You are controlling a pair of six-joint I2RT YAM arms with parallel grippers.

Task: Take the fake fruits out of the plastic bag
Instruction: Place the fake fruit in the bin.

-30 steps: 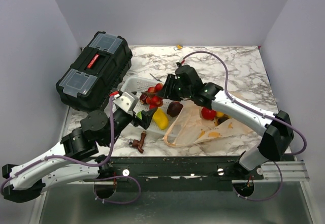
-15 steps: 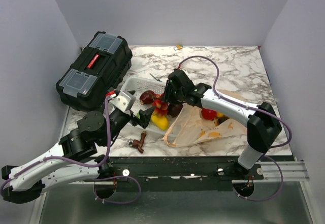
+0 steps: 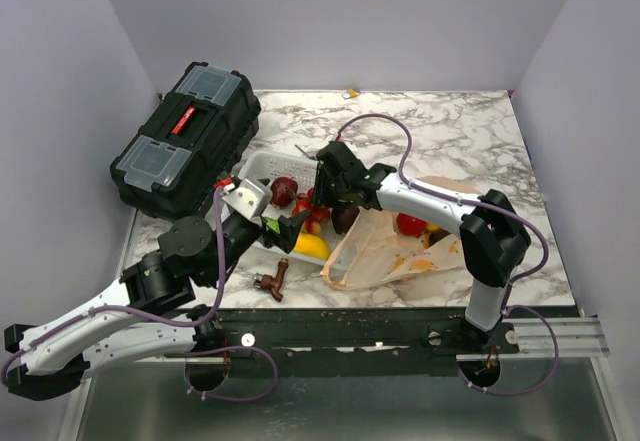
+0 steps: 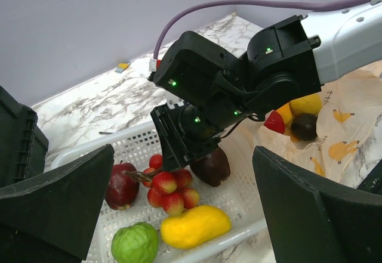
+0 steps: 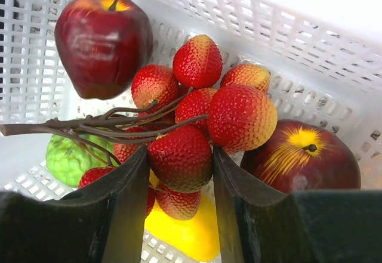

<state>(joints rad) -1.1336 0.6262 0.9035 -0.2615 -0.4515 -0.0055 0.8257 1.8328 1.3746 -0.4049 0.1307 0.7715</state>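
Observation:
My right gripper (image 3: 322, 199) is shut on a cluster of red bumpy berries on brown stems (image 5: 197, 108); its fingers (image 5: 119, 209) pinch one berry. It holds the cluster (image 4: 170, 191) low over the white basket (image 3: 255, 167). In the basket lie a dark red apple (image 5: 104, 39), a dark apple with a yellow top (image 5: 304, 158), a green fruit (image 4: 134, 245) and a yellow fruit (image 4: 194, 226). The peach plastic bag (image 3: 390, 249) lies right of the basket with a red fruit (image 3: 410, 224) and more fruits inside. My left gripper (image 3: 283, 229) is open and empty at the basket's near edge.
A black toolbox (image 3: 185, 136) stands at the back left, beside the basket. A small brown tap-shaped object (image 3: 272, 281) lies on the marble table near the front edge. Grey walls close in the left, back and right.
My right gripper has lowered the berry cluster almost straight down toward the basket. The left arm has barely moved.

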